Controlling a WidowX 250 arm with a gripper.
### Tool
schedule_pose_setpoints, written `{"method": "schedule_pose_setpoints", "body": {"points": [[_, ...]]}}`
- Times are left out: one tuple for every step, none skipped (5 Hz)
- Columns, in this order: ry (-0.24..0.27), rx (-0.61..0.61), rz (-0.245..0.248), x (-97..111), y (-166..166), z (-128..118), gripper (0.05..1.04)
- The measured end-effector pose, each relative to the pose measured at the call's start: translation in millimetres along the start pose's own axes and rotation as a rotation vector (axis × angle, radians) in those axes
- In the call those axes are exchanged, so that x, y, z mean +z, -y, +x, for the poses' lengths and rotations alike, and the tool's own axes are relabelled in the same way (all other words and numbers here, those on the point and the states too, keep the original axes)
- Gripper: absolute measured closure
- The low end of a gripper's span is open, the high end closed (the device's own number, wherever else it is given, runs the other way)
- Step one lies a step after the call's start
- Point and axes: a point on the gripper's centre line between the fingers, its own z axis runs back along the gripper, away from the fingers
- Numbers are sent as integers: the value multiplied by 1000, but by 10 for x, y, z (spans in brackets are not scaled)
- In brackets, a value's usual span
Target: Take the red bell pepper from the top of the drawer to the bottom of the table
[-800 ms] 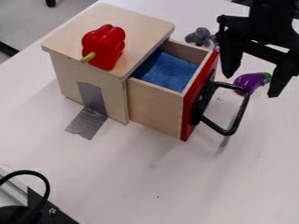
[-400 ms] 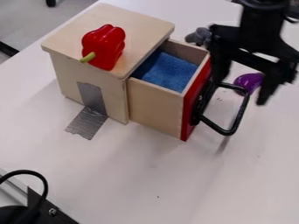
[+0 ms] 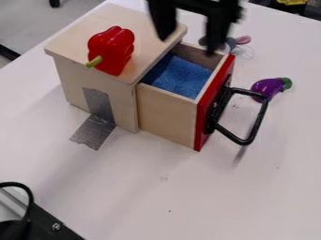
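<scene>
White table | red pepper atop wooden box | gripper above drawer, fingers apart

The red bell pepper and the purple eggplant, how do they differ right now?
The bell pepper is red and blocky with lobes, while the eggplant is purple, smooth and elongated. The bell pepper sits on top of the wooden drawer box; the eggplant lies on the table, past the drawer's handle. Both have green at one end.
</scene>
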Motion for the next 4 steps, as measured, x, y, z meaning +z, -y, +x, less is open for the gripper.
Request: {"method": "schedule_pose_setpoints", "body": {"points": [[-28, 30, 27, 53, -361, -83, 85], [-27, 71, 55, 17, -664, -25, 85], [-71, 92, 77, -145, -850, 33, 85], [-130, 79, 109, -316, -960, 30, 85]]}}
